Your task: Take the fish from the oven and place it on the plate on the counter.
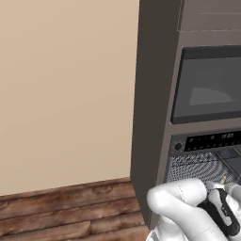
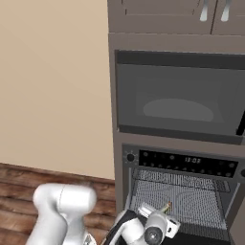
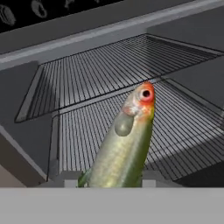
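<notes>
The fish (image 3: pixel 127 140), olive-green with a reddish head, sticks out from between my fingertips (image 3: pixel 70 179), its head pointing away from the hand. My gripper (image 3: pixel 109 180) is shut on the fish just above the oven's wire rack (image 3: pixel 109 70). The oven (image 2: pixel 191 163) stands open below its black control strip. In the right base view the fish (image 2: pixel 166 207) is a small sliver at the gripper (image 2: pixel 160 213), in front of the rack. The left base view shows the fish (image 1: pixel 223 179) by the hand at the oven (image 1: pixel 207 141). The plate and the counter are out of view.
A built-in microwave (image 2: pixel 177 100) with a dark glass door sits above the oven, and upper cabinets (image 2: pixel 210 14) top the tall unit. A beige wall (image 1: pixel 66 84) and a wood floor (image 1: pixel 70 212) lie to the left.
</notes>
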Available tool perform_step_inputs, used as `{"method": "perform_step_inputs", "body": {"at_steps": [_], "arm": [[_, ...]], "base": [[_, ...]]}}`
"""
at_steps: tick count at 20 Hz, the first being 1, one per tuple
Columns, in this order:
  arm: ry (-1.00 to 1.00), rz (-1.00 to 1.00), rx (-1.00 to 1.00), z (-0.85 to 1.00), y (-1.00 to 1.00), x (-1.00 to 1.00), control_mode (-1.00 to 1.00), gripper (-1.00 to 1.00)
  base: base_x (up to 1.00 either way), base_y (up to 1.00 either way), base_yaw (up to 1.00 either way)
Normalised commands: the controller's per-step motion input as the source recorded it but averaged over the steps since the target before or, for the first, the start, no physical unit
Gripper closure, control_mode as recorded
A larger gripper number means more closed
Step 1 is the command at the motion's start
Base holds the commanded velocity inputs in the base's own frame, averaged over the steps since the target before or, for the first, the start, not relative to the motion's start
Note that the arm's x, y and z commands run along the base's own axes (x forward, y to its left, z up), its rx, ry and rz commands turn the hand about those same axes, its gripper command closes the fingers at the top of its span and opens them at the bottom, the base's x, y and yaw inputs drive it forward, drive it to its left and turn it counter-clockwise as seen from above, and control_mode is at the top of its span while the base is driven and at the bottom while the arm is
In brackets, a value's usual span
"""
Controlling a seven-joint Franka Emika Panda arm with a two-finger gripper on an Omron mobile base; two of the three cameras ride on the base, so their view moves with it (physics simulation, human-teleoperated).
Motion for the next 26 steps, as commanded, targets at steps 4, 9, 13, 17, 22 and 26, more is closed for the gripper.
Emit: {"method": "perform_step_inputs", "body": {"at_steps": [4, 9, 13, 17, 22, 26], "arm": [[-0.5, 0.0, 0.02, 1.0, 0.29, -0.42, -1.0, 1.0], [-0.46, 0.0, 0.06, 1.0, 0.15, -0.19, -1.0, 1.0], [-0.47, 0.0, 0.1, 1.0, 0.0, -0.21, -1.0, 1.0], [-0.54, 0.04, 0.11, 1.0, -0.21, -0.57, -1.0, 1.0], [-0.45, 0.07, 0.11, 1.0, -0.03, -0.48, -1.0, 1.0], [-0.31, 0.02, 0.01, 0.96, 0.47, -0.31, -1.0, 1.0]], "base": [[0.0, 0.0, 0.0], [0.0, 0.0, 0.0], [0.0, 0.0, 0.0], [0.0, 0.0, 0.0], [0.0, 0.0, 0.0], [0.0, 0.0, 0.0]]}}
